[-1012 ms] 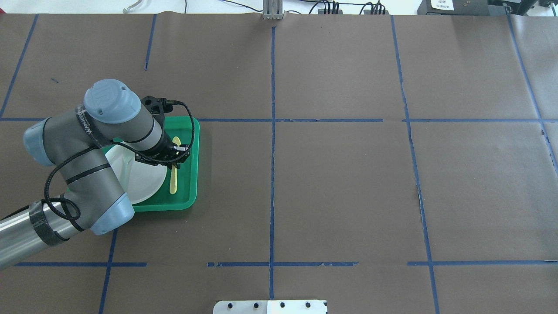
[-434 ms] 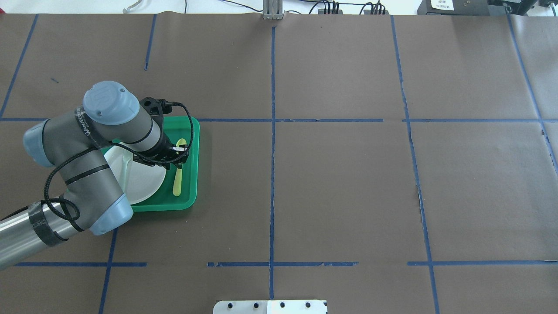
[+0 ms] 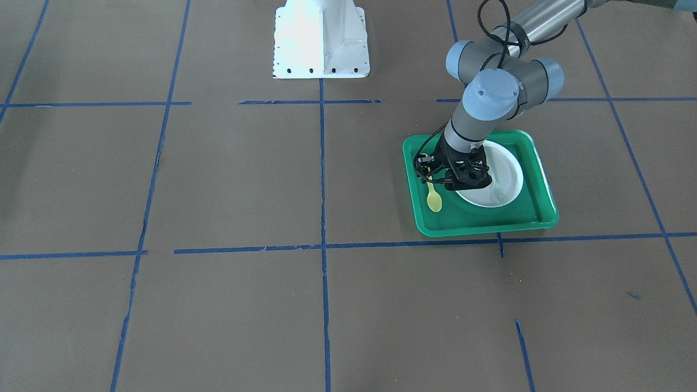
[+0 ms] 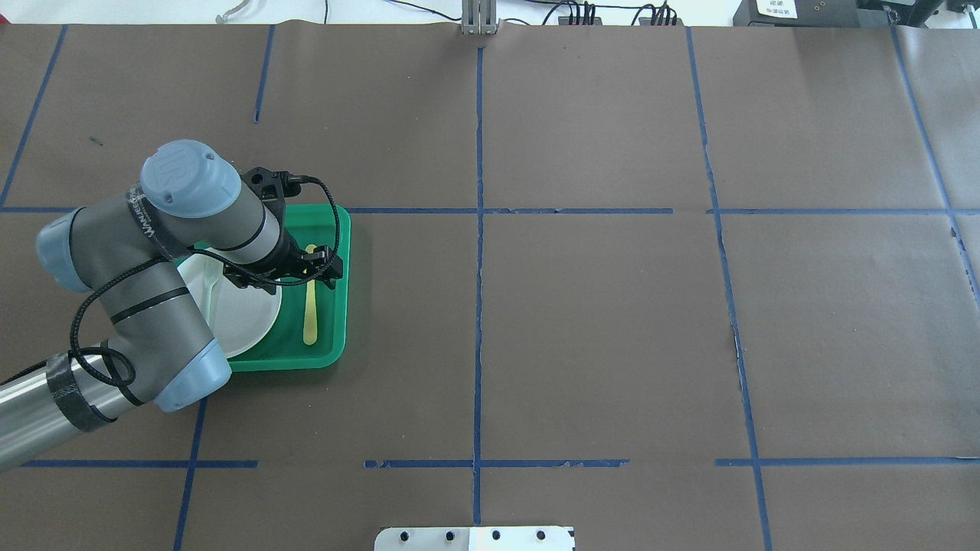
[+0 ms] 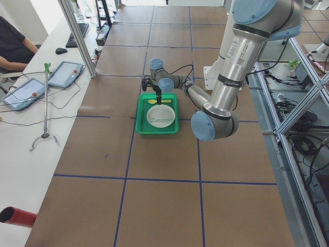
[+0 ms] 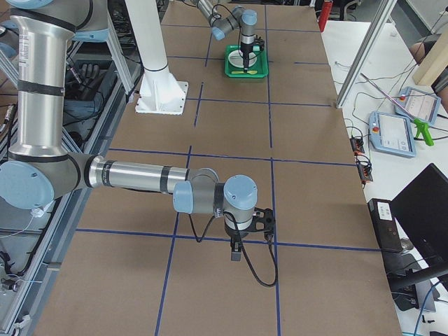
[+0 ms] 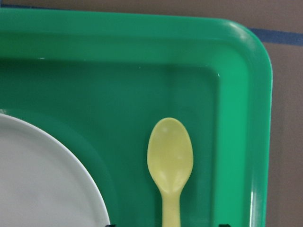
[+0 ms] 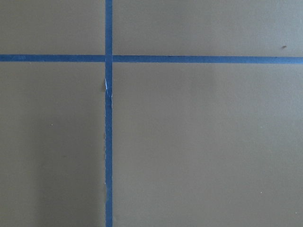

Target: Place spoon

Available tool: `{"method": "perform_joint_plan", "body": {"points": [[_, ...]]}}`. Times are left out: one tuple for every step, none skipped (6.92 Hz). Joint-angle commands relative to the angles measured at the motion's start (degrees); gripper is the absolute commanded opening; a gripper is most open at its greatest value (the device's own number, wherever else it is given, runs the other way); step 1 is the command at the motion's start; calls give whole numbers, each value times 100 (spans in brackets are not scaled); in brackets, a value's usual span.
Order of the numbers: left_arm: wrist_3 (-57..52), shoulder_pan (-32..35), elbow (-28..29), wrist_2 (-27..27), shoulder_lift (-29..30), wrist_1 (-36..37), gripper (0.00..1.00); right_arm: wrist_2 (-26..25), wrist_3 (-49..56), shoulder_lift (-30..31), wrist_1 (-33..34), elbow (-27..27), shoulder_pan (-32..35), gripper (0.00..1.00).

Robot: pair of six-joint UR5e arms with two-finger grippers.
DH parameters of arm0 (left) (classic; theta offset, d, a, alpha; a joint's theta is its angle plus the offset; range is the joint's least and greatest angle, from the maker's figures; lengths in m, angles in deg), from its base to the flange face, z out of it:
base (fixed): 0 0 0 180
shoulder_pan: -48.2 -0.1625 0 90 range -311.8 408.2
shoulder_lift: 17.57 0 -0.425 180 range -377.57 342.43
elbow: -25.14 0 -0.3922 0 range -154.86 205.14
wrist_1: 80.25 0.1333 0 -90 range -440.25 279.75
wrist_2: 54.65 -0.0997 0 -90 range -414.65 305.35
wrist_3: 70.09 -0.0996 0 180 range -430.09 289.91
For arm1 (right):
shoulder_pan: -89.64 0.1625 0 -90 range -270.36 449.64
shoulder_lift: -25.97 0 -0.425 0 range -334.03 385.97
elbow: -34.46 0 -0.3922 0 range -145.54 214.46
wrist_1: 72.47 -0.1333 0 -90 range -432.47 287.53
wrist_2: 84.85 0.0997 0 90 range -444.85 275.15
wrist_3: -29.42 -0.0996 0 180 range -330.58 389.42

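Spoon [image 7: 170, 161]: pale yellow plastic with a slight gloss, an oval bowl facing up and a slim flat handle of the same colour. It lies flat on the floor of the green tray [image 4: 343, 291], in the strip between the white plate [image 4: 245, 317] and the tray wall on my right. Green shows on both sides of it, so it touches neither the plate nor the wall. Its bowl points away from my base and its handle runs back toward me, roughly parallel to that wall.

My left gripper [image 4: 315, 269] hangs low over the spoon just behind the bowl. Its jaws are spread wide, one on each side of the handle, and they grip nothing. From the wrist, only the two dark tips show at the bottom edge, far apart.

A pale fork [image 3: 497, 191] rests on the plate.

My right gripper [image 6: 236, 253] hangs over bare brown paper crossed by blue tape, well apart from the tray. I cannot tell how its jaws stand.
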Motion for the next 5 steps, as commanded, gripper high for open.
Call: {"method": "perform_joint_plan", "body": {"points": [[-253, 327, -414, 38, -2, 159, 100, 0, -2, 0, 0, 0, 0, 100], [-508, 573, -695, 38, -2, 334, 100, 0, -2, 0, 0, 0, 0, 100], [-945, 853, -976, 38, -2, 728, 100, 0, -2, 0, -9, 0, 0, 100], [-1602, 1309, -1275, 64, -2, 1106, 100, 0, -2, 0, 0, 0, 0, 100], [-2192, 1975, -1539, 247, -98, 1379, 100, 0, -2, 0, 0, 0, 0, 100]]}}
